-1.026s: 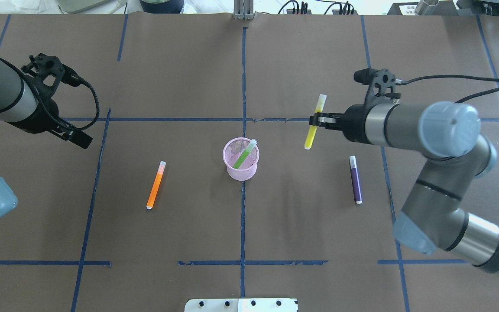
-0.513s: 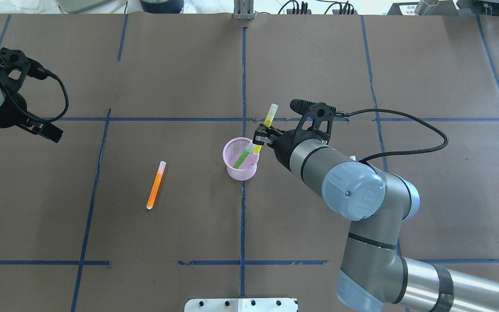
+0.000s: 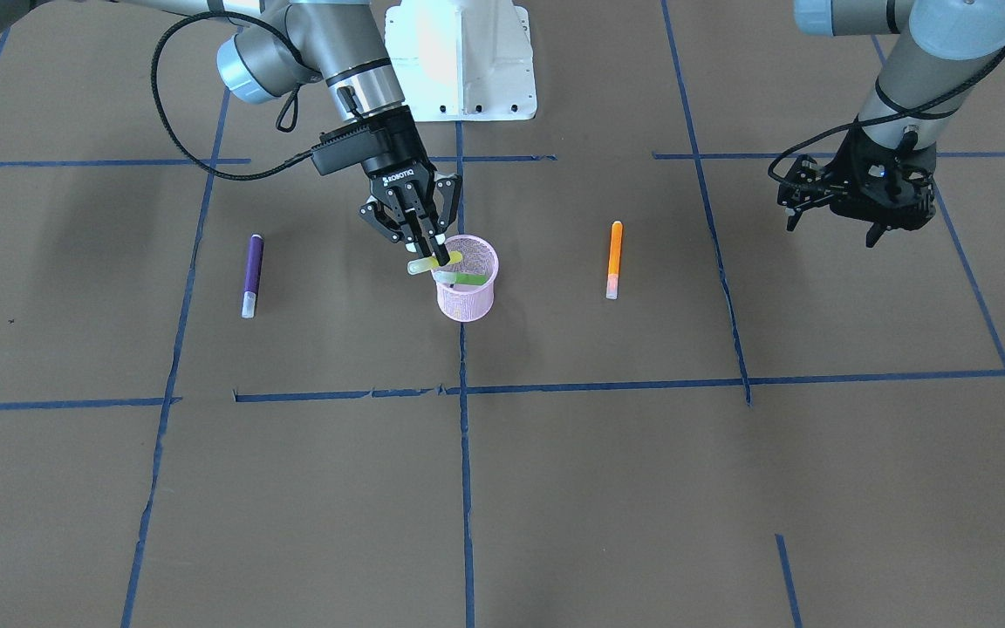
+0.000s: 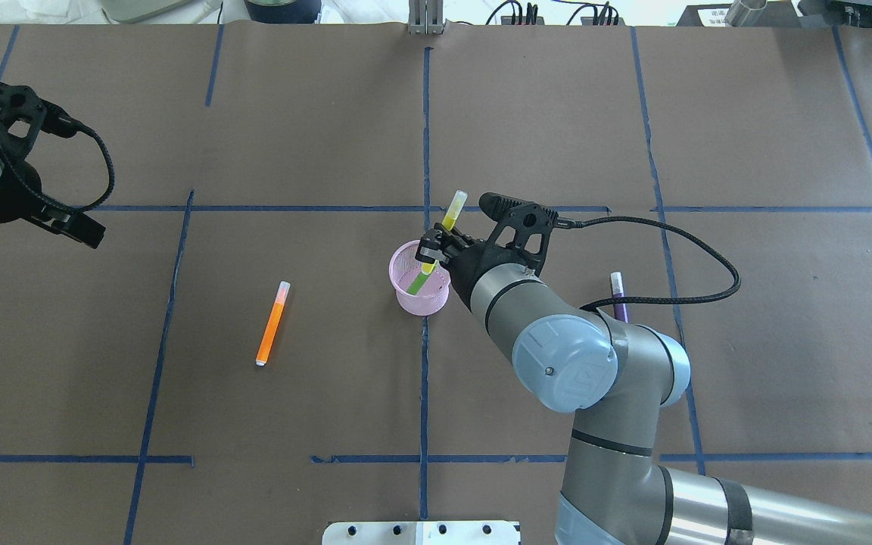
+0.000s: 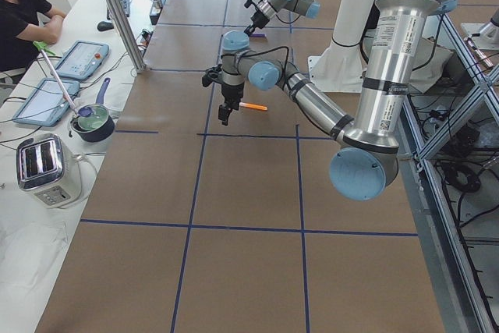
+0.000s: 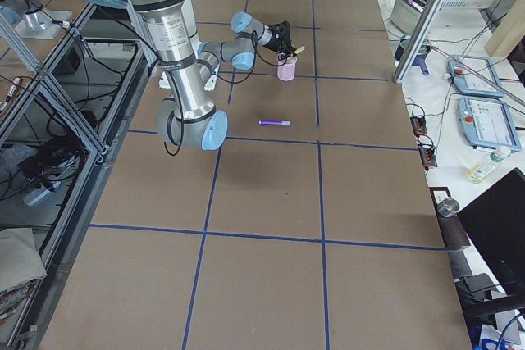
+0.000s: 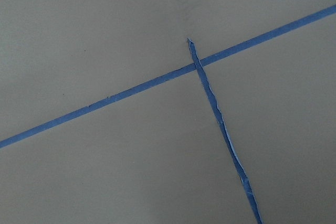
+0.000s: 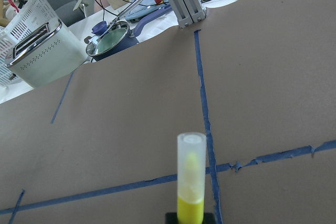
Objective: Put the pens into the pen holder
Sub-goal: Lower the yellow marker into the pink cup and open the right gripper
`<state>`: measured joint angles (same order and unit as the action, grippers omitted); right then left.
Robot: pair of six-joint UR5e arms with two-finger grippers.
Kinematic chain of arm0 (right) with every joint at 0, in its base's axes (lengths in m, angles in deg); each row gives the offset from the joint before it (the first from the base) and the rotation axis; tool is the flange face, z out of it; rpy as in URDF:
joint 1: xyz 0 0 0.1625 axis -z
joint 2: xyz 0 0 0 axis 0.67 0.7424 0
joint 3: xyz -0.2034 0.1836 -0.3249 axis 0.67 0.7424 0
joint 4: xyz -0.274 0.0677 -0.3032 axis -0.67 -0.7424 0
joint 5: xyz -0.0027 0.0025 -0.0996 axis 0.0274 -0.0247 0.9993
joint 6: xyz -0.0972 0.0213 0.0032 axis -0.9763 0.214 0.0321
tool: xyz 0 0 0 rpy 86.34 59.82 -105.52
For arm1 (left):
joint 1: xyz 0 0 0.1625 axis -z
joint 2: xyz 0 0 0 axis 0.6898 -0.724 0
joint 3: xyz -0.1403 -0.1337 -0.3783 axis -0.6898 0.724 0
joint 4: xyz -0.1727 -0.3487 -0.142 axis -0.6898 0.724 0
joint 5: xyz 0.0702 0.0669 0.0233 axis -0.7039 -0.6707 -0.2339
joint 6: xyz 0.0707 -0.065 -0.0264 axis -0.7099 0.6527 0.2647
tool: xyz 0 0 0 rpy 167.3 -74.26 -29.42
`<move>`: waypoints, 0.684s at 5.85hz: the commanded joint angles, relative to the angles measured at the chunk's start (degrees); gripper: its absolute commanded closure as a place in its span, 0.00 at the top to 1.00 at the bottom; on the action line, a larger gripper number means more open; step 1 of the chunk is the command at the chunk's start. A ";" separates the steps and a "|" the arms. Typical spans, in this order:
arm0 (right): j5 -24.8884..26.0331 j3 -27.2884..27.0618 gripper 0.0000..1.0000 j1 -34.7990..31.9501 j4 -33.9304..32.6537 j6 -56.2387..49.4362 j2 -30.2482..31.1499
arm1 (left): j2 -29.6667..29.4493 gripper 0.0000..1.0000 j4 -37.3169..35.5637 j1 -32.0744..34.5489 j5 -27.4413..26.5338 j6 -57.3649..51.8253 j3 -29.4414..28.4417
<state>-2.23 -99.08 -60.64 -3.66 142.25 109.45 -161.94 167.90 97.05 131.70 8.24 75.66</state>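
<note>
Yellow pen (image 4: 451,216), between right fingers (image 3: 433,240), over holder (image 4: 421,303)

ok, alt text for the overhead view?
Mid-frame, the right gripper holds a yellow pen tilted over the pink pen holder, where a green pen leans inside. An orange pen lies to the holder's left and a purple pen, partly hidden by the right arm, to its right.

Bright, even light; soft shadows; sharp.
</note>
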 commanded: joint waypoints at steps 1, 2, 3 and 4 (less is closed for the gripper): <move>2.59 0.53 1.00 0.64 -1.94 -0.37 -0.35 | -0.17 1.00 0.00 0.01 0.02 0.11 0.02; 2.52 0.01 1.00 0.73 -2.04 -0.89 -0.35 | -0.26 1.00 0.00 0.01 -0.06 0.11 0.02; 0.95 -3.04 1.00 0.56 -2.48 -1.33 0.52 | -0.09 1.00 0.00 0.01 -0.06 0.11 -0.15; -4.63 -4.81 1.00 -0.92 -4.92 -3.08 1.57 | 0.00 1.00 -0.09 0.01 0.02 0.20 -0.24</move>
<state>-2.63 -101.95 -60.50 -6.74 140.53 110.09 -162.02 167.87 97.06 131.66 8.37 75.52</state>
